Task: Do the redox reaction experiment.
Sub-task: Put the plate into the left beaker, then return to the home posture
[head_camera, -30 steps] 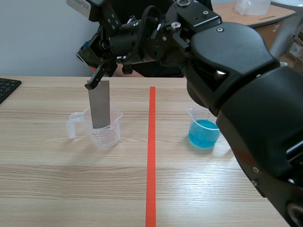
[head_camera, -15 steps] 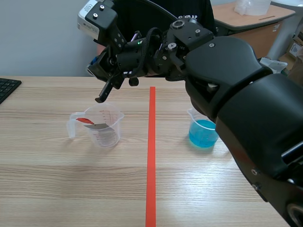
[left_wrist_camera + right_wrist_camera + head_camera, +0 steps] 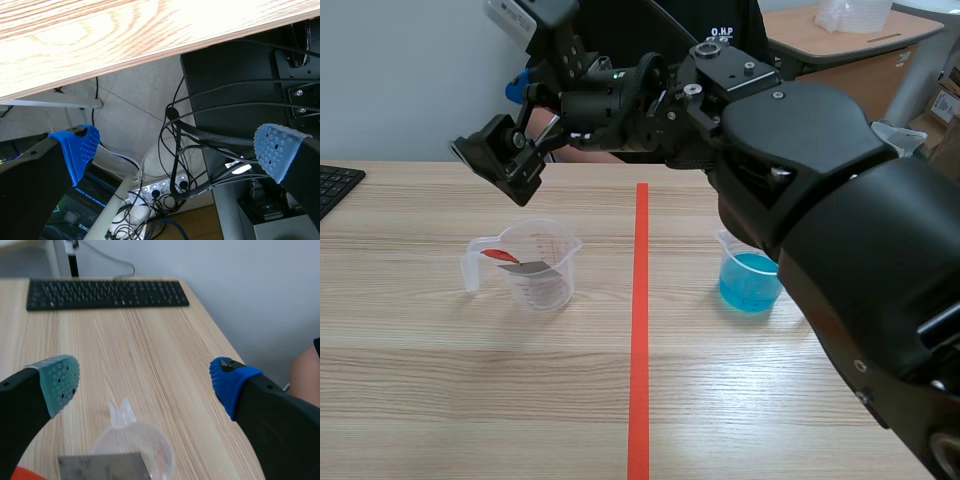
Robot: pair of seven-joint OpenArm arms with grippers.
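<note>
While the right jaws hang released above it, the grey metal strip (image 3: 528, 267) lies in the clear cup (image 3: 542, 275), left of centre.
The keyboard (image 3: 105, 292) is shown whole only from the right wrist. The left jaws, released, are seen only from their own wrist, over cables (image 3: 200, 135) beneath the tabletop (image 3: 75, 40). The blue-liquid beaker (image 3: 751, 277) is partly masked by the right arm (image 3: 800, 150).

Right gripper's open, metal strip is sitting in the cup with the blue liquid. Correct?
Not quite. The right gripper is open, but the metal strip lies in the clear measuring cup, not in the blue-liquid cup, which holds no strip. The scene view shows it.
</note>
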